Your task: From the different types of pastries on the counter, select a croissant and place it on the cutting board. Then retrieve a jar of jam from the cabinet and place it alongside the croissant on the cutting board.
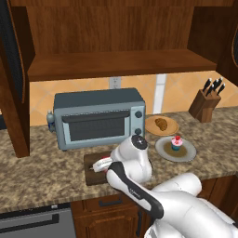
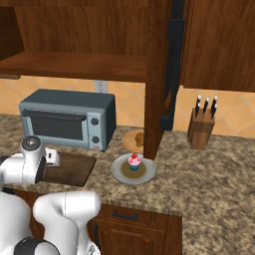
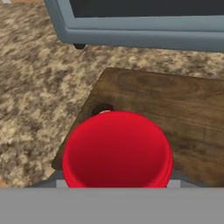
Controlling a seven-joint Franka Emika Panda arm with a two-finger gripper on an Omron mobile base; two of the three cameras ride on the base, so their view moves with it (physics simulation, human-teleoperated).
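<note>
Now | 1 jar of jam (image 3: 117, 148) gripped by fingers | 1 cutting board (image 3: 175, 113) | 1 croissant (image 1: 161, 123)

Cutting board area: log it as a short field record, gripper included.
gripper: shut on jar of jam, over the hole end of the cutting board
croissant: on its tan plate, not on the board
cupcake: on a grey plate
toaster oven: behind the board
knife block: far right of the counter
</note>
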